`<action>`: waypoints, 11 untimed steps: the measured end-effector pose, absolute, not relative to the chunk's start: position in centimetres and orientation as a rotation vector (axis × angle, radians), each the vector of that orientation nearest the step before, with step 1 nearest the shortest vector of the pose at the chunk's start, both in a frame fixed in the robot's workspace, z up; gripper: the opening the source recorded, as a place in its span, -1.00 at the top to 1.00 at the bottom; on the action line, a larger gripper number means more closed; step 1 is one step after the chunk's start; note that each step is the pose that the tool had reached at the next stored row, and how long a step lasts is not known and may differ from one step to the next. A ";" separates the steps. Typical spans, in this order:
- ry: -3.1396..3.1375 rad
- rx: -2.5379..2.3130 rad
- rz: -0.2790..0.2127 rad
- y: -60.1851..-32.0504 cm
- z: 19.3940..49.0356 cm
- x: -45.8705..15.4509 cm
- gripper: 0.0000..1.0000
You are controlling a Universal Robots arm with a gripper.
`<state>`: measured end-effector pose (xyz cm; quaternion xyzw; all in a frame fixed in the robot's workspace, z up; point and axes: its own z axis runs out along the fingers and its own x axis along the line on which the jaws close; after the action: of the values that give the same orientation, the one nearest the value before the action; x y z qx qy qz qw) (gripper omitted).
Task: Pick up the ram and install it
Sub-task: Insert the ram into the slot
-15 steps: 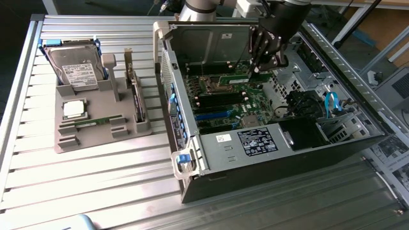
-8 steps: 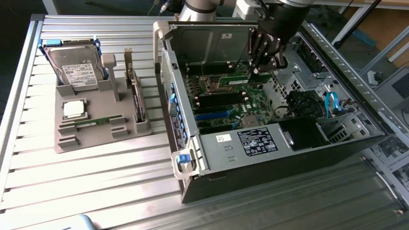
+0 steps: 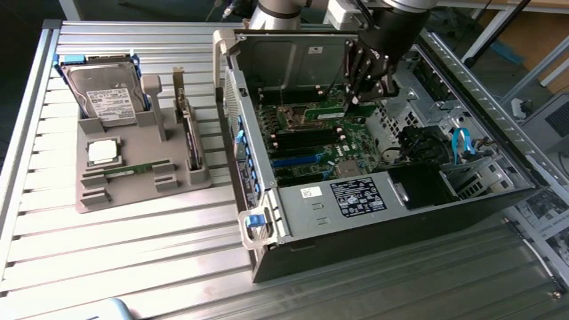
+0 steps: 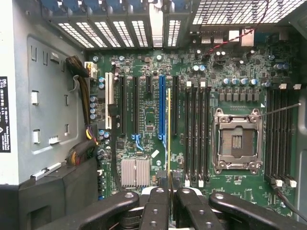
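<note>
Exterior view, gripper: the black gripper hung inside the open grey computer case, above the green motherboard.
Exterior view, spare stick: an identical thin green memory stick lay well apart from the gripper, in the grey moulded parts tray.
Wrist view, grip: the fingers were closed on the thin green ram, seen edge-on as a yellowish strip running away from the fingertips.
Wrist view, slots: the black memory slots lay beside the held ram, next to the empty silver processor socket.
Risk: the ram seemed offset from the memory slots, over the blue expansion slot; pressing down there could jam or crack it.
View difference: the wrist view showed the grip and slot alignment; the exterior view showed the tray.
</note>
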<state>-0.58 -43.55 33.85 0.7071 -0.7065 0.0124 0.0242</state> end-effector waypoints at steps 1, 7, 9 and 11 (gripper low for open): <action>-2.186 2.188 0.038 -43.5 33.8 -0.6 0.74; -2.186 2.188 0.039 -43.5 33.6 -0.6 0.74; -2.186 2.188 0.039 -43.5 33.5 -0.6 0.74; -2.186 2.188 0.039 -43.5 33.4 -0.6 0.74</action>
<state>-0.58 -43.50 33.42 0.7071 -0.7066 0.0125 0.0243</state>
